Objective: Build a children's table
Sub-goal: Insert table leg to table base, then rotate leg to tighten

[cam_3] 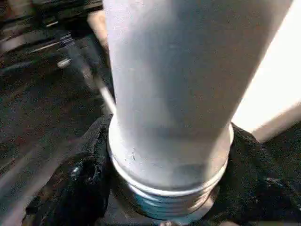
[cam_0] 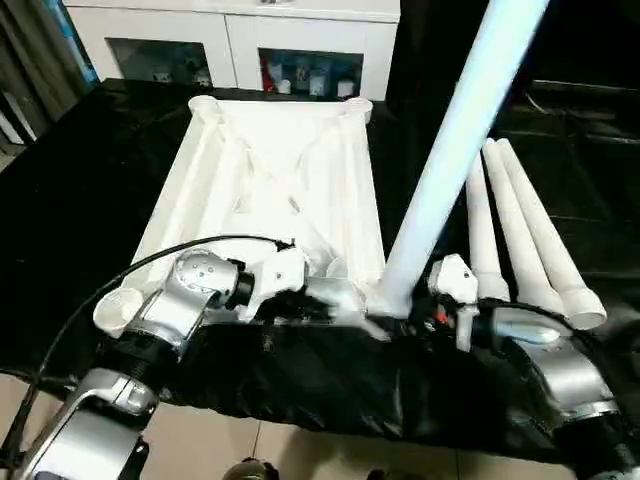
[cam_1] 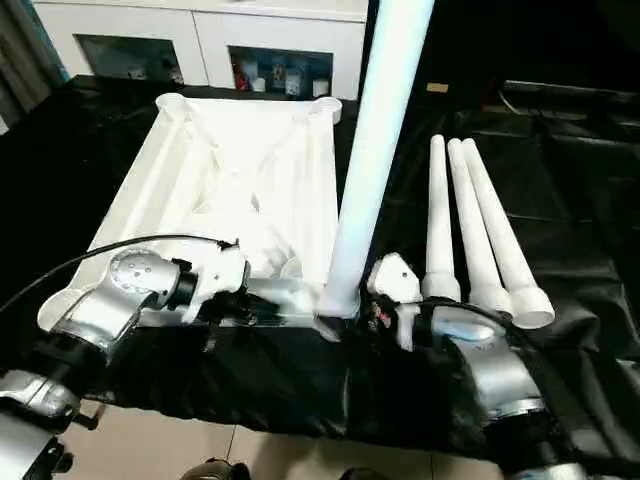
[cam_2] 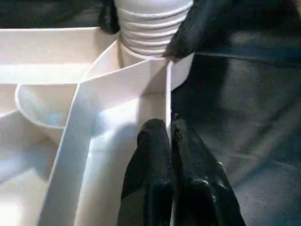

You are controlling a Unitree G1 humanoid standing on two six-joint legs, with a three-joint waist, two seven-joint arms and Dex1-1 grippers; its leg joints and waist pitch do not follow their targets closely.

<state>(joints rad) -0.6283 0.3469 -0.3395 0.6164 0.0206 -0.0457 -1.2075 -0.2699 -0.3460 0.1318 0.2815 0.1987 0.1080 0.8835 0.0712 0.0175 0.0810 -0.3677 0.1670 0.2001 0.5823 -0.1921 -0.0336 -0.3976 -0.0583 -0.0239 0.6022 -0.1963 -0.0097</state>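
The children's table top (cam_0: pixel 270 170) lies upside down on black cloth, ribbed underside up. One white leg (cam_0: pixel 450 150) stands upright in its near right corner socket (cam_2: pixel 155 66), threaded end (cam_3: pixel 169 197) at the socket's mouth. My right gripper (cam_3: pixel 169 188) is closed around the base of this leg, a black finger (cam_2: pixel 197 28) on each side. My left gripper (cam_2: pixel 168 129) is shut on the top's thin rim wall (cam_2: pixel 168 89) just beside that corner. Three more legs (cam_0: pixel 520 230) lie side by side on the cloth to the right.
A white cabinet with glass doors (cam_0: pixel 230 40) stands behind the work surface. The black cloth (cam_0: pixel 80 190) hangs over the near edge, with tiled floor (cam_0: pixel 220 440) below. A black cable (cam_0: pixel 110 280) loops over my left forearm.
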